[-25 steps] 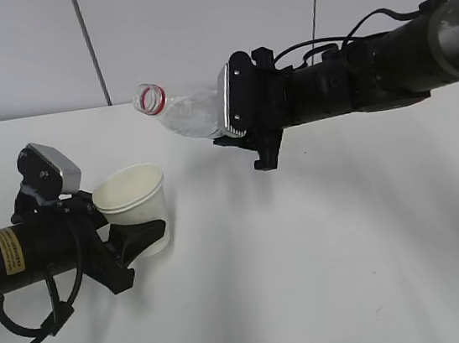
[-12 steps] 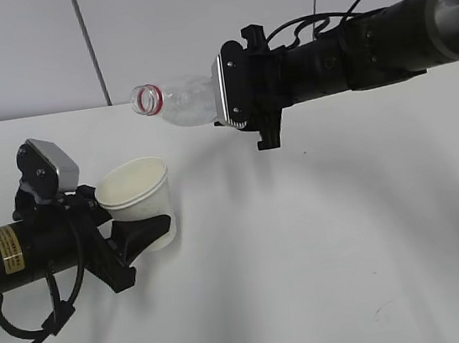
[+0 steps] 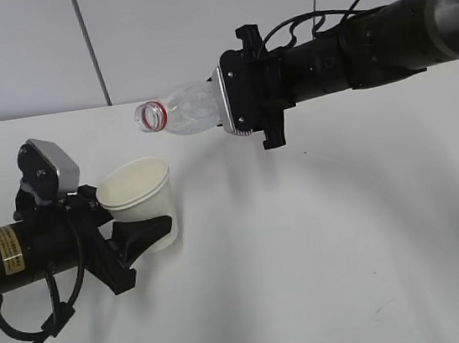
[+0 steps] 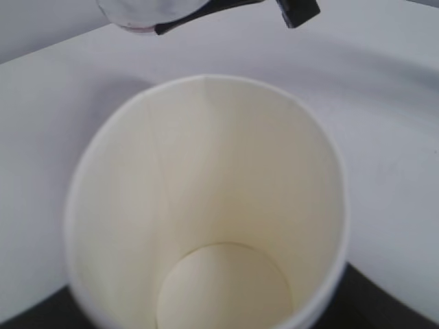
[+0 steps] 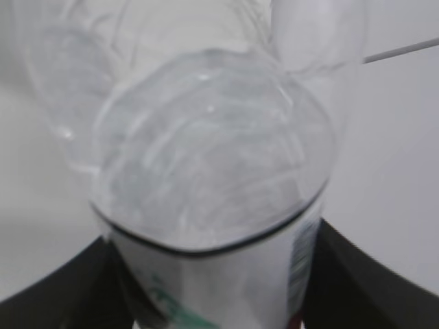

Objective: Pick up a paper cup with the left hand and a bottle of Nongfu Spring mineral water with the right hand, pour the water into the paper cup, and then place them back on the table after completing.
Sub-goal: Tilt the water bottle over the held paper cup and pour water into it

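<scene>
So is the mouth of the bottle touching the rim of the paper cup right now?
Apart. In the exterior view the bottle, held nearly level in the right hand, has bare table between its mouth and the paper cup held by the left hand.

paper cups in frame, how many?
1. The white paper cup sits clamped in the left black two-fingered gripper, low on the left, below the mouth of the tilted clear plastic bottle. No other cups visible.

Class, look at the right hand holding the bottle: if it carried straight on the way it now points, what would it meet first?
Probably nothing: the right hand points left, and the bottle passes above and behind the paper cup. Its way looks free, though depth is uncertain.
</scene>
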`<action>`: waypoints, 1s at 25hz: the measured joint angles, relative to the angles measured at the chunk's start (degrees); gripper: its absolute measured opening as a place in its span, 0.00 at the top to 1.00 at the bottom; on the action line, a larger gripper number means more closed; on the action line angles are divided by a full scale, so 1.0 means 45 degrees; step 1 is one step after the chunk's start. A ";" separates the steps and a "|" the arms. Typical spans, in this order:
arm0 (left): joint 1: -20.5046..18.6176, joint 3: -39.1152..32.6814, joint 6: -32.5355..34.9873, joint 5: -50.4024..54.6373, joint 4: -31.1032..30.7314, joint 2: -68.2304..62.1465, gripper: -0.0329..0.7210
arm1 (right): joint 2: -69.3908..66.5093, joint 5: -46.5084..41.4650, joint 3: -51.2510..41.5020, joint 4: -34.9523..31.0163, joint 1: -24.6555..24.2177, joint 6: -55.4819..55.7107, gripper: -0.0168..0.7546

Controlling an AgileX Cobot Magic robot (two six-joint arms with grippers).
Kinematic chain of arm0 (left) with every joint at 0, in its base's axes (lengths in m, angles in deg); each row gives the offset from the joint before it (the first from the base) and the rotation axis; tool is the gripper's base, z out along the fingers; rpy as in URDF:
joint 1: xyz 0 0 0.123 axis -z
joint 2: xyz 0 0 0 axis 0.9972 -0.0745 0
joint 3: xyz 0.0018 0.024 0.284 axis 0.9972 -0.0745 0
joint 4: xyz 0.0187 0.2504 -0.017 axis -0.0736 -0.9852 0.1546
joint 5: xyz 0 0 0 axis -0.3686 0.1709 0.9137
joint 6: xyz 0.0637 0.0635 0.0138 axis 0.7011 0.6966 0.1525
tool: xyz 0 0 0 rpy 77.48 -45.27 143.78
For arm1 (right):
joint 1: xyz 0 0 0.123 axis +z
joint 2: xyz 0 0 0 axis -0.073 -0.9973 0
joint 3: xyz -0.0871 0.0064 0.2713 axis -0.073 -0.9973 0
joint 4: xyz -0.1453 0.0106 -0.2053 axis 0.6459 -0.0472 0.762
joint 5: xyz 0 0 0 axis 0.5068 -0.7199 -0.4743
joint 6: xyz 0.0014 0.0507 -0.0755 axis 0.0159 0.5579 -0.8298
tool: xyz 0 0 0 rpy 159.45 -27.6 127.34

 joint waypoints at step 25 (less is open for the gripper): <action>0.0241 0.0067 0.0000 0.0296 -0.0478 0.0000 0.44 | 0.0000 -0.0543 0.0845 0.2089 0.0597 -0.0653 0.40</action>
